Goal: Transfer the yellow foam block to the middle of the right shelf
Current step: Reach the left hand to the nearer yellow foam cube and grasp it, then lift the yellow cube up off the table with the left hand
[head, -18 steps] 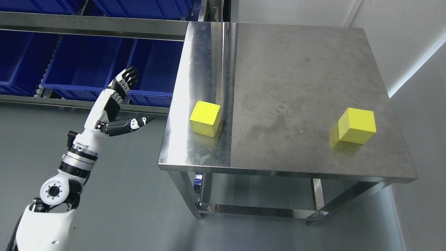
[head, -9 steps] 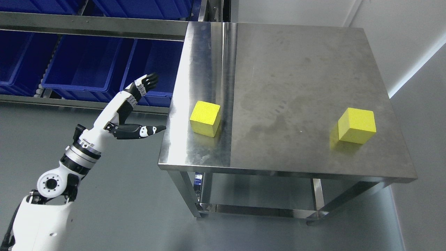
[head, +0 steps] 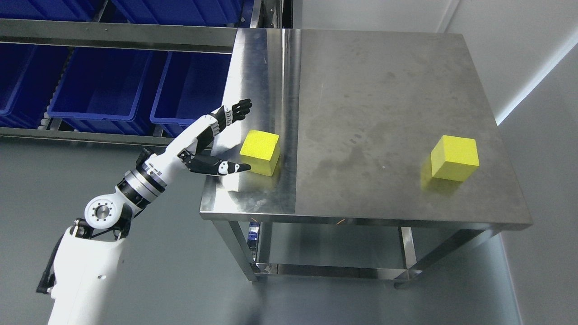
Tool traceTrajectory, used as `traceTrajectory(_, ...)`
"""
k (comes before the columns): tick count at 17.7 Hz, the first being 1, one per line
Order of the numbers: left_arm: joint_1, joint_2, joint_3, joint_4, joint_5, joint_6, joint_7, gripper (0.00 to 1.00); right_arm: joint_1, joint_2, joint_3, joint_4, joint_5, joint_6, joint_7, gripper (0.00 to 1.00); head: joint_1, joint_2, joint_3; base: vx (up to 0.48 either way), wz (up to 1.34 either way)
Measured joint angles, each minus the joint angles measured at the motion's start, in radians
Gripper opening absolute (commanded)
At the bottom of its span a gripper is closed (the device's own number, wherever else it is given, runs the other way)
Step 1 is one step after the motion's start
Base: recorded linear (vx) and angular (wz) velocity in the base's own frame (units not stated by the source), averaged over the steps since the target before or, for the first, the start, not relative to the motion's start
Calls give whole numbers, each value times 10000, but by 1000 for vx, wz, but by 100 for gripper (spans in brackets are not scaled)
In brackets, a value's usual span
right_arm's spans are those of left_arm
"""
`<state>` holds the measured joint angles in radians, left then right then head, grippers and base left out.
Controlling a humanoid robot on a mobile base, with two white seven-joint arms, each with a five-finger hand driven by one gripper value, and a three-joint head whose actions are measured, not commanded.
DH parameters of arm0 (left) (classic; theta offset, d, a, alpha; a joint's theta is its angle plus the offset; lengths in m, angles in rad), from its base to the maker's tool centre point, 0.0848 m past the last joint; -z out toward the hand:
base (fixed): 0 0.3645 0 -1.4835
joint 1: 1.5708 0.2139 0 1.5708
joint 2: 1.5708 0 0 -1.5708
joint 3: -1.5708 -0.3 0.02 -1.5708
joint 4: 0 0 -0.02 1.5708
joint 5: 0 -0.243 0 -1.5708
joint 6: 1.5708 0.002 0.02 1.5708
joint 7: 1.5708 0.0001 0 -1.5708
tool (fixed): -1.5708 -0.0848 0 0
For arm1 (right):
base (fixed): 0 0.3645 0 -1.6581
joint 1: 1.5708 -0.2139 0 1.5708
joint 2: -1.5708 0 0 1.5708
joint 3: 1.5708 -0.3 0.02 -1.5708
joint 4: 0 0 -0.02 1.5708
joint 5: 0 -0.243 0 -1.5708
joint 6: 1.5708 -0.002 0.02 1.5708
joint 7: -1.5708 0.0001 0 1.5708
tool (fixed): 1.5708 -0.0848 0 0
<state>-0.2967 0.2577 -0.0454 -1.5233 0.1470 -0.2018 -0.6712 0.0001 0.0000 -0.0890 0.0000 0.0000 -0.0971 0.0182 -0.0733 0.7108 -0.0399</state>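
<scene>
Bins, blue plastic (head: 97, 90), on rack left (contents not visible). Left hand (head: 216, 142) fingers spread, holding nothing, beside yellow foam block (head: 259, 151) near steel tabletop (head: 384, 113) left edge; second yellow foam cube (head: 454, 158) near right edge.

Brushed steel table (head: 384, 90), matt foam blocks (head: 259, 151).

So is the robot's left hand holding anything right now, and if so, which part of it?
Nothing is held. The left hand is open beside the nearer yellow foam block, fingers and thumb spread, not closed on it.
</scene>
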Motion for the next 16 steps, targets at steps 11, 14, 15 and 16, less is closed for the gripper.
traceTrajectory(11, -1089, -756, -883, 1369, -1104, 528, -1285, 69, 0, 0, 0, 0, 0, 0, 0, 100, 0, 0, 0, 0, -8)
traceTrajectory(14, -1162, -887, -857, 1656, -1249, 470, -1481, 47, -1, 0, 0, 0, 0, 0, 0, 100, 0, 0, 0, 11, 56)
traceTrajectory(15, -1177, -936, -803, 1739, -1286, 451, -1584, 38, -1, 0, 0, 0, 0, 0, 0, 100, 0, 0, 0, 11, 48)
traceTrajectory(16, -1190, -998, -714, 1813, -1316, 434, -1712, 30, -1, 0, 0, 0, 0, 0, 0, 100, 0, 0, 0, 12, 7)
